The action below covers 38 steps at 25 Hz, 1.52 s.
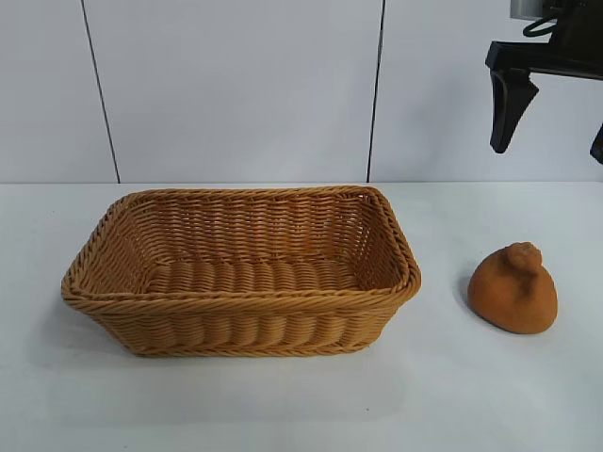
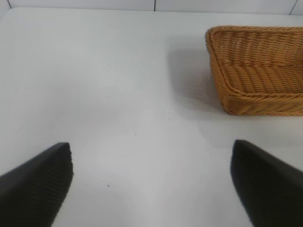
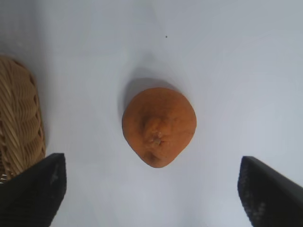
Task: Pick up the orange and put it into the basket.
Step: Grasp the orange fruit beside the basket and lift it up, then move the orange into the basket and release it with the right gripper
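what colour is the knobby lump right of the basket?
The rough-skinned rounded orange is matte brownish-orange, knob included; the right wrist view shows it best.

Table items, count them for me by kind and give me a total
Woven basket: 1
Orange: 1
Total: 2 things on the table
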### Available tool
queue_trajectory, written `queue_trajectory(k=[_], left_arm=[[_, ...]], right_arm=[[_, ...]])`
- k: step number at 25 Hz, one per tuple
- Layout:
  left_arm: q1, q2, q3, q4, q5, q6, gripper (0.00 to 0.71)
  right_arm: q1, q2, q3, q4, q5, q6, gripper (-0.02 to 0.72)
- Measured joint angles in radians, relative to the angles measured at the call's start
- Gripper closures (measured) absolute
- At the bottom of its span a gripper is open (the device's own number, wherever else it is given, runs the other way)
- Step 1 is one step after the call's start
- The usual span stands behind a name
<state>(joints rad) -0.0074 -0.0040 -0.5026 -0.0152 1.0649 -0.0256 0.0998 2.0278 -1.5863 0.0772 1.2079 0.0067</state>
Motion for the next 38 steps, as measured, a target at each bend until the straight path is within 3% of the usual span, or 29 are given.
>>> queue_trajectory(k=[7, 14, 15, 17, 20, 21, 25, 31, 38], left_arm=[[0.0, 0.0, 0.0, 0.0, 0.0, 0.0, 0.068], [0.0, 0.0, 0.0, 0.0, 0.0, -0.001, 0.068], [0.0, 0.0, 0.0, 0.0, 0.0, -0.001, 0.068], [0.0, 0.0, 0.0, 0.0, 0.0, -0.001, 0.068], [0.0, 0.0, 0.0, 0.0, 0.0, -0.001, 0.068], [0.0, 0.0, 0.0, 0.0, 0.0, -0.001, 0.068], [0.0, 0.0, 0.0, 0.0, 0.0, -0.001, 0.068], [0.0, 0.0, 0.0, 0.0, 0.0, -0.002, 0.069], [0.0, 0.0, 0.0, 0.0, 0.0, -0.002, 0.069]], right_arm=[[0.0, 0.115, 0.111, -0.017, -0.143, 0.0, 0.029], [0.0, 0.137, 0.116, -0.018, -0.213, 0.0, 0.057], [0.0, 0.137, 0.117, -0.018, -0.214, 0.0, 0.106], [0.0, 0.137, 0.117, -0.016, -0.21, -0.001, 0.274], [0.0, 0.133, 0.117, -0.012, -0.187, -0.001, 0.627], [0.0, 0.127, 0.117, -0.012, -0.18, -0.001, 0.662], [0.0, 0.091, 0.094, -0.012, -0.141, -0.001, 0.659], [0.0, -0.006, -0.082, -0.02, -0.014, -0.001, 0.659], [0.021, -0.053, -0.228, -0.018, -0.004, 0.003, 0.659]])
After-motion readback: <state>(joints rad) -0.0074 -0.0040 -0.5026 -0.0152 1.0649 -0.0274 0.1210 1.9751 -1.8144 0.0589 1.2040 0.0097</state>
